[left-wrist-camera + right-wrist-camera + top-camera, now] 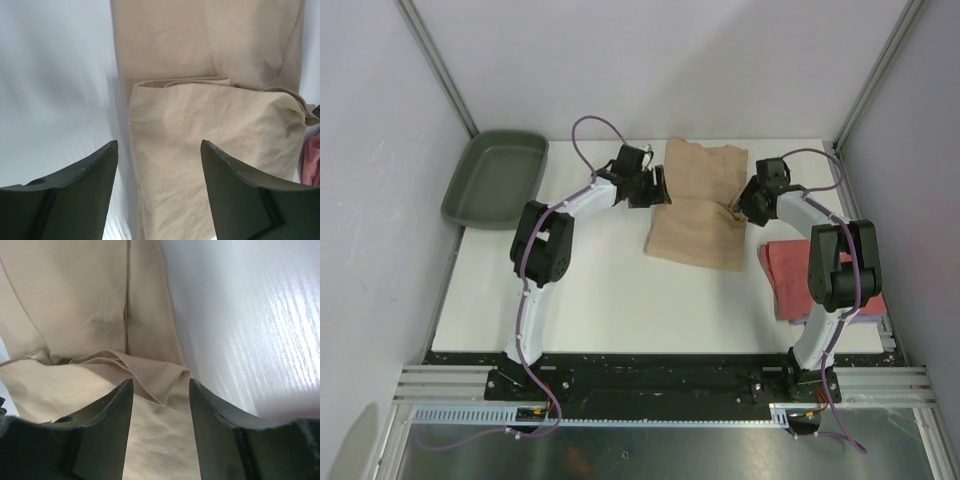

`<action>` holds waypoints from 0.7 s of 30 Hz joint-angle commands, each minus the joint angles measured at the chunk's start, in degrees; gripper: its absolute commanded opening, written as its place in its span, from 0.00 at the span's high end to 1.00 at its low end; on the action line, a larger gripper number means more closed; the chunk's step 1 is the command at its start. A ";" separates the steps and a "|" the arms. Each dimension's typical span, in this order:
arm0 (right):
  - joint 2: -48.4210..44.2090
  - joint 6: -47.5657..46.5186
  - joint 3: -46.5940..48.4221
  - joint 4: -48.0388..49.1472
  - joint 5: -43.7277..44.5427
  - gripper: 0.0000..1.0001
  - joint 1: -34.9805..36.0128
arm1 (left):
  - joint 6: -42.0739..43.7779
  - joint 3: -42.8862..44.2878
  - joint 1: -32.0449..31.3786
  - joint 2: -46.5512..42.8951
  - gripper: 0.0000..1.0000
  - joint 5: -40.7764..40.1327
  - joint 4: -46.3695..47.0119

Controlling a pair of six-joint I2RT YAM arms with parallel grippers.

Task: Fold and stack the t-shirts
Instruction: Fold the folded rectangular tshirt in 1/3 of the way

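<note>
My left end effector [159, 146] has its jaws standing apart with nothing between them. It hovers just off the left edge of the tan t-shirt [215, 135], where a stitched hem lies doubled over the layer beneath. My right end effector [161, 382] is also spread and holding nothing. Its tips sit at the opposite edge, over a small puckered corner of the same cloth.

From overhead, the two sit on either side of the shirt at about mid-length, so neither arm is nearer than the other. The shirt lies at the centre-far part of the tabletop [600, 290] with its long axis running from the arm bases toward the back wall. One half lies folded over the other.

I'd judge this shirt only partly folded. The next fold should run along that long axis, and each side will need a fresh grip on its own edge.

The coral-red t-shirt [790, 275] waits to the right, partly under the right arm. The dark green tray [495, 180] sits at the far left corner, well apart.
</note>
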 commanded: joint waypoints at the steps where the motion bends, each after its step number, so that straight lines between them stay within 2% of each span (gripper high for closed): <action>1: -5.40 -2.78 2.95 -2.27 1.64 0.47 0.17 | 2.98 -1.84 1.05 -8.21 0.33 -1.05 2.40; 7: -6.66 -3.57 3.01 -3.79 3.98 0.63 3.78 | 1.33 -9.33 -0.51 -13.77 0.79 2.11 3.05; 11: -4.75 -3.75 3.01 -2.51 3.24 0.76 5.05 | -0.78 -14.80 -1.93 -15.91 0.96 4.19 3.31; 15: -3.17 -3.47 3.06 -2.74 3.19 0.83 6.02 | -2.68 -20.97 -3.06 -16.75 1.00 6.03 5.27; 21: -1.05 -3.96 3.01 -1.70 2.68 0.85 7.00 | -5.62 -27.57 -3.88 -16.40 1.00 3.51 5.70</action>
